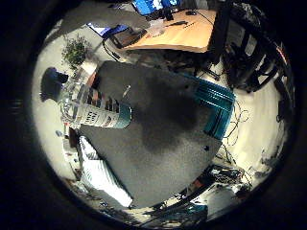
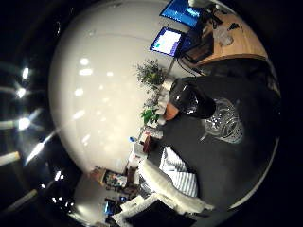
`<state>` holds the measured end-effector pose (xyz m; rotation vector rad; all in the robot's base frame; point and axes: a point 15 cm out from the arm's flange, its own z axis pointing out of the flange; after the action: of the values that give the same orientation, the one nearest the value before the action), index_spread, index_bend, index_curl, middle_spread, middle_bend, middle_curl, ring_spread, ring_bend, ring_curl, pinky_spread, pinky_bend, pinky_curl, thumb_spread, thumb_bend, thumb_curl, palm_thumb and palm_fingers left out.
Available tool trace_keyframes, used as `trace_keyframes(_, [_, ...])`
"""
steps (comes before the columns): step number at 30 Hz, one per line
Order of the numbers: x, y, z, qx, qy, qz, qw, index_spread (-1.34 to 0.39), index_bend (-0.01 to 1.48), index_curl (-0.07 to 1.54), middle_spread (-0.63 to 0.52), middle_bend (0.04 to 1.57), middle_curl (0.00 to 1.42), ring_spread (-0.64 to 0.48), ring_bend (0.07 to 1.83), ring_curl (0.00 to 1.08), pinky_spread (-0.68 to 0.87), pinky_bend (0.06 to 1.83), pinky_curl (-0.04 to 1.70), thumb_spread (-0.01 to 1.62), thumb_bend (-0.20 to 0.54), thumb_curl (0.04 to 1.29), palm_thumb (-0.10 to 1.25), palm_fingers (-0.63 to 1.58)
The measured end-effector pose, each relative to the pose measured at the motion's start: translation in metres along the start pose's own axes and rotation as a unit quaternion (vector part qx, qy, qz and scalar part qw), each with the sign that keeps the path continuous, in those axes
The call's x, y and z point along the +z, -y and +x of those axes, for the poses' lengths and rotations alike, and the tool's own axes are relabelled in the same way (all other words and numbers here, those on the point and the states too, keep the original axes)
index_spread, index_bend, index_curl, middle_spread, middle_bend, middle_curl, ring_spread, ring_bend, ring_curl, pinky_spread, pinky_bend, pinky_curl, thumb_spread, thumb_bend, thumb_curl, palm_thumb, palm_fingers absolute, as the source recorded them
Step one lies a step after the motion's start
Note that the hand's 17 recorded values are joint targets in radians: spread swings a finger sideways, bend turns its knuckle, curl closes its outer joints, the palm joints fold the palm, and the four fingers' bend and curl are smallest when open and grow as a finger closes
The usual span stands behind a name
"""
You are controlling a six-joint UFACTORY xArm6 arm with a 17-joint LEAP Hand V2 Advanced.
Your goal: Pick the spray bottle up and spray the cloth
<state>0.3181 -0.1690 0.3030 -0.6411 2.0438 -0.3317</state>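
From the little-finger side of the palm, the spray bottle point(image 1: 96, 108) stands on the dark grey mat point(image 1: 158, 143), near the mat's edge. Its clear body carries a striped label with a teal band, and its dark spray head stands out against the pale wall point(image 1: 48, 72). The striped white cloth point(image 1: 100, 175) lies crumpled along the same edge of the mat, just beside the bottle but not touching it. Across the mat from the bottle a teal box point(image 1: 216, 108) sits at the far edge. Beyond the mat, a small potted plant point(image 1: 76, 50) stands by the wall and a wooden desk point(image 1: 180, 33) lies further off.

From the thumb side, the bottle's black spray head fills the near space above the mat, the ribbed clear body below it. The cloth lies close by on the mat, its stripes plain to see. Further from the bottle, two lit screens point(image 2: 173, 28) glow by the desk.

No part of the hand shows in either view, so I cannot tell how its fingers are set; the bottle stands free on the mat.
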Motion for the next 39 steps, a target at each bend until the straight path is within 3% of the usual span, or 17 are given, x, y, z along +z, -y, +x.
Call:
trace_keyframes(21, [0.026,0.040,0.015,0.031,-0.028,0.018,0.999,-0.06,0.15,0.26,0.26,0.18,0.28,0.36,0.41,0.26,0.64,1.12,0.20,0.99,-0.029,0.33,0.42,-0.04])
trace_keyframes(39, [0.065,0.011,-0.026,0.042,0.018,-0.036,0.998,-0.06,0.15,0.25,0.26,0.18,0.27,0.36,0.40,0.26,0.63,1.10,0.21,0.98,-0.029,0.33,0.41,-0.05])
